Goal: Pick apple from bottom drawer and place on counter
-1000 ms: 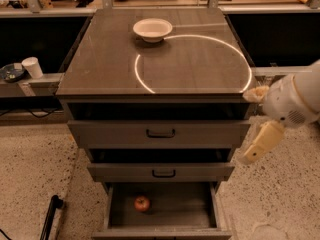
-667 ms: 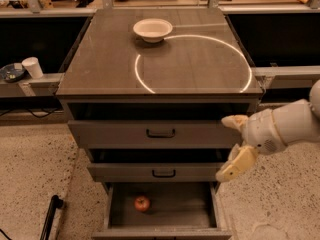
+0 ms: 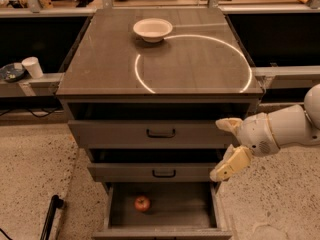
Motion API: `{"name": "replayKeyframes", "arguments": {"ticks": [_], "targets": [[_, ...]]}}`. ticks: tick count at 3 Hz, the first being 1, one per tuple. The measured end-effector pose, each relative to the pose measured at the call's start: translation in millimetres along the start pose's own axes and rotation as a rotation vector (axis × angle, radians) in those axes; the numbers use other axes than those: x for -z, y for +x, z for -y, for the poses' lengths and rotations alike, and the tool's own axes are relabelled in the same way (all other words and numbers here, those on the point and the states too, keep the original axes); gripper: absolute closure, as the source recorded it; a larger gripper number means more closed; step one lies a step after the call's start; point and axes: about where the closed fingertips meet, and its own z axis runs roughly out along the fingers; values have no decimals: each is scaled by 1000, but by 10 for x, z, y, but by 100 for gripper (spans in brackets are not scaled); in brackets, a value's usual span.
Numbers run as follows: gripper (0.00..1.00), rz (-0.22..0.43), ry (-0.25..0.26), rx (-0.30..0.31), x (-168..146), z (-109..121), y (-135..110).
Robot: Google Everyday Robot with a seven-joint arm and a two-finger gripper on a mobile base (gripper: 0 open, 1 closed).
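The small red apple lies in the open bottom drawer, left of its middle. The counter is the cabinet's glossy dark top with a bright white ring of light on it. My gripper is at the end of a white arm coming in from the right. It hangs in front of the cabinet's right side, level with the middle drawer, above and to the right of the apple. Its two cream fingers are spread apart and hold nothing.
A white bowl stands at the back of the counter. The two upper drawers are partly pulled out. A white cup stands on a ledge at the left. A black rod leans on the speckled floor at the lower left.
My arm has moved left and down, from beside the cabinet's right edge to in front of the drawers. The apple and bowl have not moved.
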Motion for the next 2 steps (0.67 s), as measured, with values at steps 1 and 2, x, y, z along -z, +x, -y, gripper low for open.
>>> {"name": "replayKeyframes", "arguments": {"ticks": [1,2], "targets": [[0,31,15,10,-97,5,7],[0,233,55,-14,-626,-325,264]]}}
